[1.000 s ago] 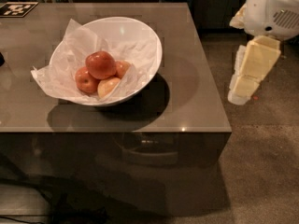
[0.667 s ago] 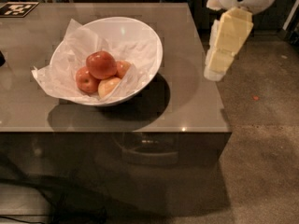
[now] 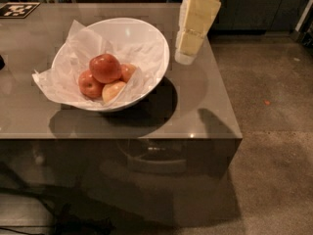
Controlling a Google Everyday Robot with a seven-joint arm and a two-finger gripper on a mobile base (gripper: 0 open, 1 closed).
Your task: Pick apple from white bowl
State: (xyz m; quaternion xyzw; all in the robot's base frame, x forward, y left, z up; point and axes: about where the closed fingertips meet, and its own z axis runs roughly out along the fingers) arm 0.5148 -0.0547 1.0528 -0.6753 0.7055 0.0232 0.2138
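Observation:
The white bowl (image 3: 152,42), lined with crinkled white paper, stands on the grey table. The apple (image 3: 105,68), large and deep red, lies on top of the pile in it. A smaller red apple (image 3: 90,85) is at its lower left, a pale yellow-pink apple (image 3: 114,90) in front, and part of another apple (image 3: 128,71) to its right. My gripper (image 3: 186,58) hangs from the cream arm above the table, just right of the bowl's rim, and is apart from the apples.
The grey table (image 3: 205,111) ends close to the right of the gripper and at the front below the bowl. A black-and-white marker tag (image 3: 18,9) lies at the far left corner. Bare speckled floor (image 3: 274,131) lies to the right.
The arm has swung left from beside the table to over its right part, bringing the gripper close to the bowl's right rim. Bowl and apples have not moved.

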